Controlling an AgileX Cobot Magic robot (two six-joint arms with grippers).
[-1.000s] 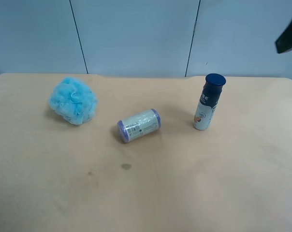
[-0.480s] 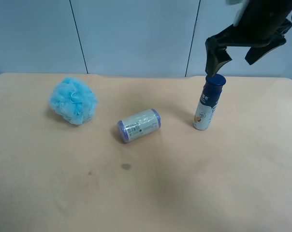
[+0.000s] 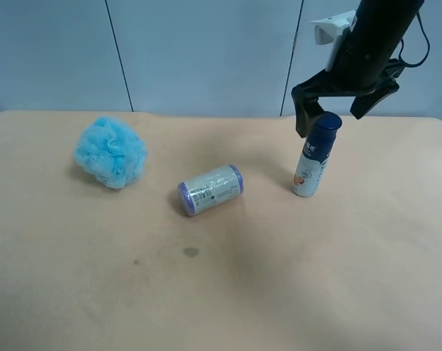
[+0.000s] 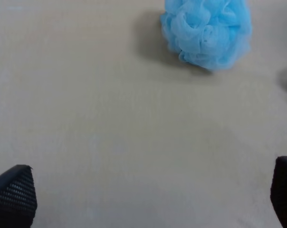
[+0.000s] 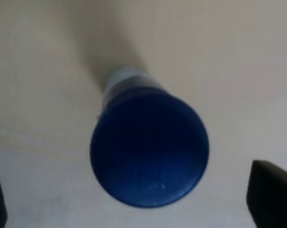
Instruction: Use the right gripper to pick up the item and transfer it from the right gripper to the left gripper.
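The item, a slim bottle (image 3: 314, 157) with a dark navy cap, stands upright on the table at the right. The right gripper (image 3: 339, 110) hangs open just above it, one finger on each side of the cap, not touching. In the right wrist view the cap (image 5: 149, 147) fills the middle, and the two fingertips (image 5: 272, 192) stand wide apart at the edges. The left gripper is out of the exterior high view. In the left wrist view its open fingertips (image 4: 13, 194) show at the corners over bare table.
A fluffy light-blue sponge (image 3: 110, 151) lies at the table's left and also shows in the left wrist view (image 4: 207, 29). A cream roll with purple ends (image 3: 211, 189) lies on its side in the middle. The tan table (image 3: 221, 292) ends at a pale wall behind.
The right arm has come in from the upper right and dropped down, so its open gripper now straddles the bottle's cap. The bottle, roll and sponge have not moved.
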